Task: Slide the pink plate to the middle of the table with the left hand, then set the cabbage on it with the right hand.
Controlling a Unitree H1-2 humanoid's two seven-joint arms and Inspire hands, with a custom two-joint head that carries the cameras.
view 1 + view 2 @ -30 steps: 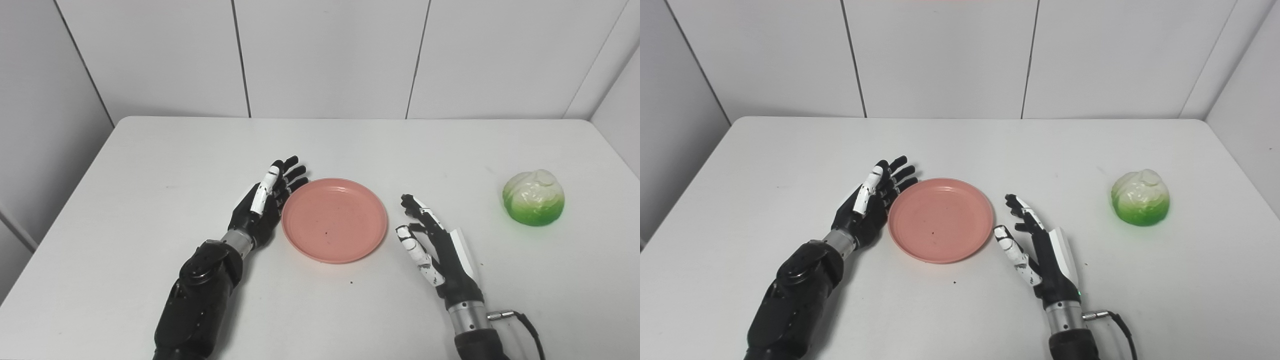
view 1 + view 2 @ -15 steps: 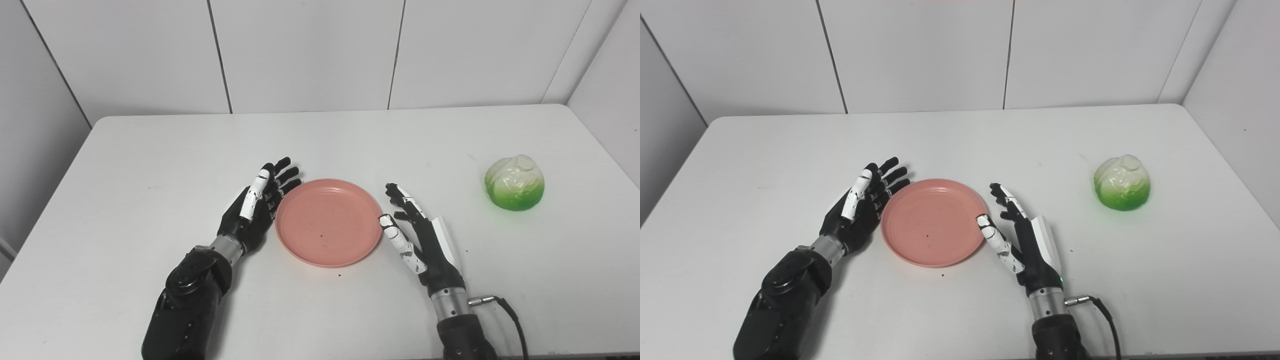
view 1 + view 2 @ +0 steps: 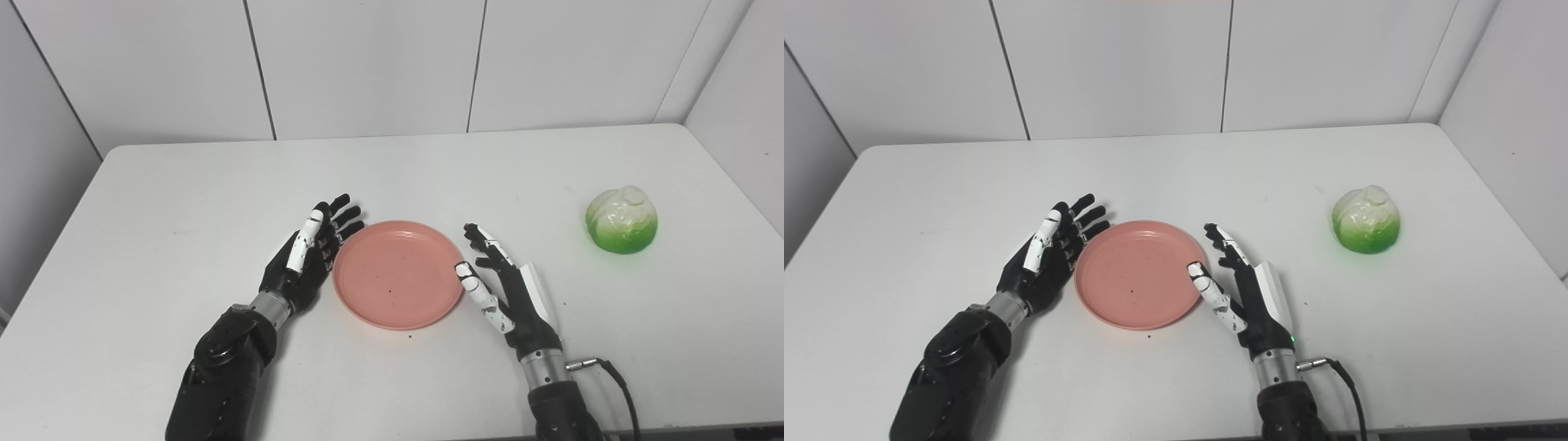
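An empty pink plate (image 3: 397,274) lies flat near the middle of the white table (image 3: 184,202). My left hand (image 3: 309,251) rests open against the plate's left rim, fingers stretched out toward the back. Just off the plate's right rim my right hand (image 3: 505,285) stands open, palm facing the plate, its thumb close to the edge. A green and white cabbage (image 3: 621,219) sits alone at the right side of the table, well away from both hands.
A few dark crumbs lie on the plate and on the table in front of it. A cable (image 3: 615,383) trails from my right wrist near the front edge. White wall panels close off the back and both sides.
The camera has shifted, moving the whole scene left in the picture. My right hand has come closer to the plate's right rim. My left hand stays at the left rim.
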